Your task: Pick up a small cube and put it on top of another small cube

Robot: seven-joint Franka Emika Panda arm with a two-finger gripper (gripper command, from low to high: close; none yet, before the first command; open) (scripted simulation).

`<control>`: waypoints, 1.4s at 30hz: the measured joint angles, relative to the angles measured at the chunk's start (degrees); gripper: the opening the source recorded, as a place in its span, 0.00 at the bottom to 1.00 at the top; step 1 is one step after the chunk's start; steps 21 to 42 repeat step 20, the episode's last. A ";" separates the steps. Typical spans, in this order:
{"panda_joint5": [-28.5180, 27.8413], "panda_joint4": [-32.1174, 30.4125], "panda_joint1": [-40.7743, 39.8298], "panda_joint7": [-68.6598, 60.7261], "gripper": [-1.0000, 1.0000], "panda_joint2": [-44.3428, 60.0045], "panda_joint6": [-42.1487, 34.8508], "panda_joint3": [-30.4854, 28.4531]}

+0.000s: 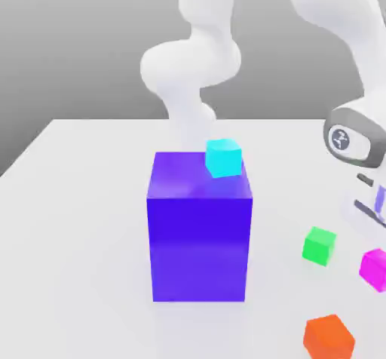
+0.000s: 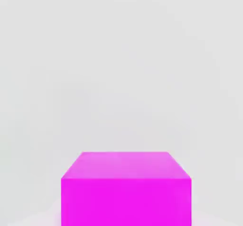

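Magenta cube [image 1: 373, 268] at the exterior view's right edge, under the gripper [image 1: 379, 208], jaws open. Green cube [image 1: 320, 246] just beside; orange cube [image 1: 329, 337] nearer. Cyan cube [image 1: 223, 158] atop tall blue block [image 1: 200, 229]; bare white table [image 1: 75, 222] leftward.

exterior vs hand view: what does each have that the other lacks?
Exterior view alone: the big blue block with the cyan cube on its top, the green cube, the orange cube, and the arm coming down at that view's right edge. Hand view alone: the magenta cube's top and front faces close up. Shared: the magenta cube and the white table.
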 joint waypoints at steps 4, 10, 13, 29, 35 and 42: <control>0.88 -7.39 1.27 3.87 0.00 -7.32 -0.16 0.87; -1.22 -18.80 2.56 12.17 0.00 -19.21 0.53 2.80; -2.02 -20.24 2.38 13.73 0.00 -16.65 4.77 3.34; -4.15 -20.03 2.27 15.39 1.00 -7.56 13.68 2.93; -4.15 -20.03 2.27 15.39 1.00 -7.56 13.68 2.93; -4.15 -20.03 2.27 15.39 1.00 -7.56 13.68 2.93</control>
